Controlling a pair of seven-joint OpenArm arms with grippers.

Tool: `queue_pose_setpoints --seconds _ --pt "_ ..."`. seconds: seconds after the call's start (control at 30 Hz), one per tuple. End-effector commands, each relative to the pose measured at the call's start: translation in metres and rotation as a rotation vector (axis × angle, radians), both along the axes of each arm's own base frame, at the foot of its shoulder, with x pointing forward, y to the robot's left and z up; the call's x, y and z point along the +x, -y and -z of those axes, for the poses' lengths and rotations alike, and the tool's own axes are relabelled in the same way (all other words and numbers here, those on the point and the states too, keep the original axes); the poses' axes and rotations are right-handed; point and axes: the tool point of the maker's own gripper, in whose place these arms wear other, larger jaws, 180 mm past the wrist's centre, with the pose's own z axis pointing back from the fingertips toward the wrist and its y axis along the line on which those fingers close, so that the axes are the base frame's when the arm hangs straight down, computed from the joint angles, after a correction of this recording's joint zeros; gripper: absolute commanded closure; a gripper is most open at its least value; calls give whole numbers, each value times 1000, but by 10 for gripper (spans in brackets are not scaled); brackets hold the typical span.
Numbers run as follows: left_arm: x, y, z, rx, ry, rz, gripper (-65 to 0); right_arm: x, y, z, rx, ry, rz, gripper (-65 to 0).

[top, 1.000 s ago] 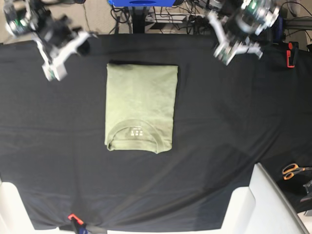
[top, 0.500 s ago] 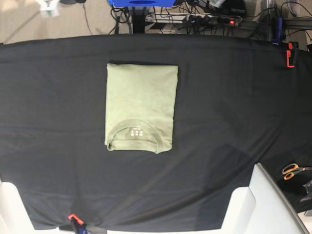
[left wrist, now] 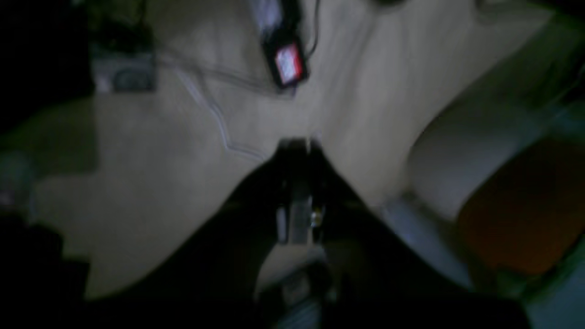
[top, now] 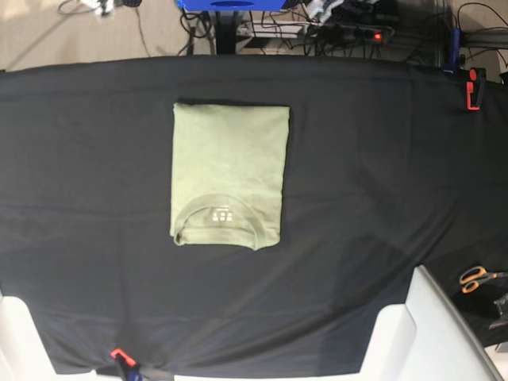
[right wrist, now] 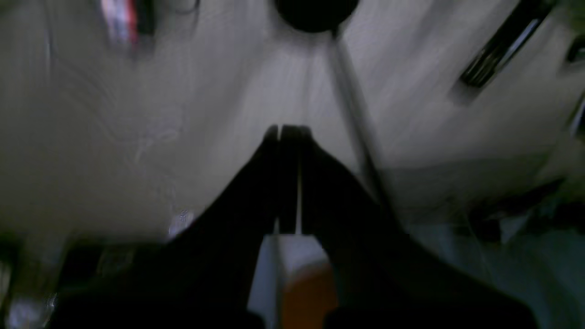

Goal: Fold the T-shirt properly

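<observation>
T-shirt (top: 228, 175): sage green, folded into a neat rectangle, lying flat on the surface a bit left of center in the base view. Collar w/ the small white label print faces the near edge, folded edge points to the far side.
Surface (top: 381, 182): covered w/ a black cloth, some soft creases. Nothing is touching the shirt.
Left gripper (left wrist: 299, 145): shows in its wrist cam, pretty blurry and dark. Jaws look pressed together, nothing between them. Pointing at beige floor w/ cables and a small red-lit device (left wrist: 288, 64).
Right gripper (right wrist: 288, 130): same deal, blurry wrist view, fingers closed tight w/ just a thin seam showing, not holding anything. Pale floor behind it, plus a dark round thing (right wrist: 315, 11) w/ a rod coming off it.
Arms: just a small bit of each shows at the top edge of the base view.
Other stuff: orange-handled scissors (top: 475, 278) off the right edge, well apart from the shirt. Red clamp (top: 473, 87) on the far right edge of the cloth, another red clip (top: 119, 354) at the near edge. White panels (top: 421, 333) at the near corners.
</observation>
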Motion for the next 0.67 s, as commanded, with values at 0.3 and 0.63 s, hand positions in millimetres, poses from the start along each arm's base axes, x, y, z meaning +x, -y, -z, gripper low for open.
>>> queue_pose_setpoints --seconds 0.3,0.63 --pt "15 -44 6 158 199 295 0 -14 -26 -2 75 115 -18 -8" --pt "48 -50 4 160 288 309 0 -8 -29 -1 83 132 -21 -8"
